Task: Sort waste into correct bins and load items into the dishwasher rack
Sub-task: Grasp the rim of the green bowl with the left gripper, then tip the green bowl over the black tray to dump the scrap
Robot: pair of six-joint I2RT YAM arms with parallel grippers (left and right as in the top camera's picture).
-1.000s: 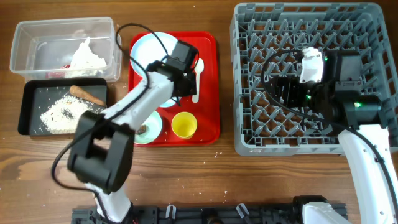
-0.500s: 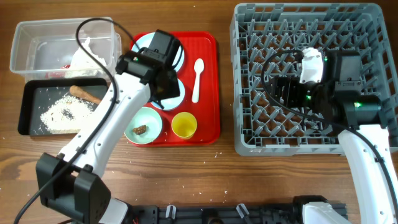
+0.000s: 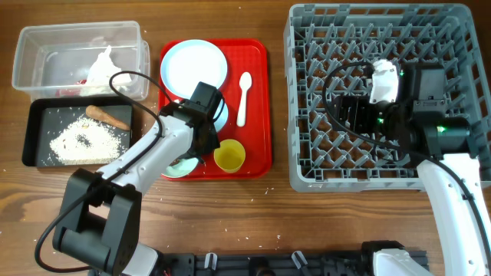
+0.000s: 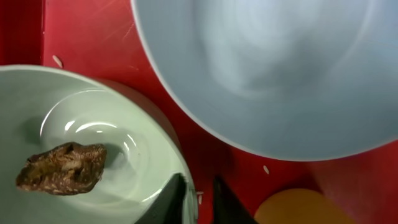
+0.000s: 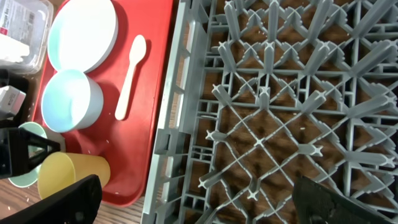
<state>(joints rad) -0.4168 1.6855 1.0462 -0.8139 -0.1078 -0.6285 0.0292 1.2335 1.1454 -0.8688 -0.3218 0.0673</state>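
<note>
Here the left hand (image 4: pixel 198 198) sits low over the flat red plastic serving tray (image 3: pixel 257 54), at the rim of the mint-green round bowl (image 4: pixel 93 124). Its two fingers stand close together astride that rim, one just inside and one outside. They do not pinch it yet.

The small dark brown chunk (image 4: pixel 62 168) lies on the bowl's floor, across the bowl from the fingers and apart from them, its long axis roughly crosswise in the wrist view. The yellow plastic cup (image 4: pixel 298 208) and the small pale blue-white bowl (image 4: pixel 267 68) crowd the hand's other side (little room to swing there).

The shallow black rectangular tray (image 3: pixel 42 119) lies on the wooden desk (image 3: pixel 268 222) just left of the red tray, so the left arm is clearly the nearer one. The right hand (image 5: pixel 202 199) hangs spread wide and empty over the large grey lattice plastic rack (image 3: pixel 295 92), well apart.
</note>
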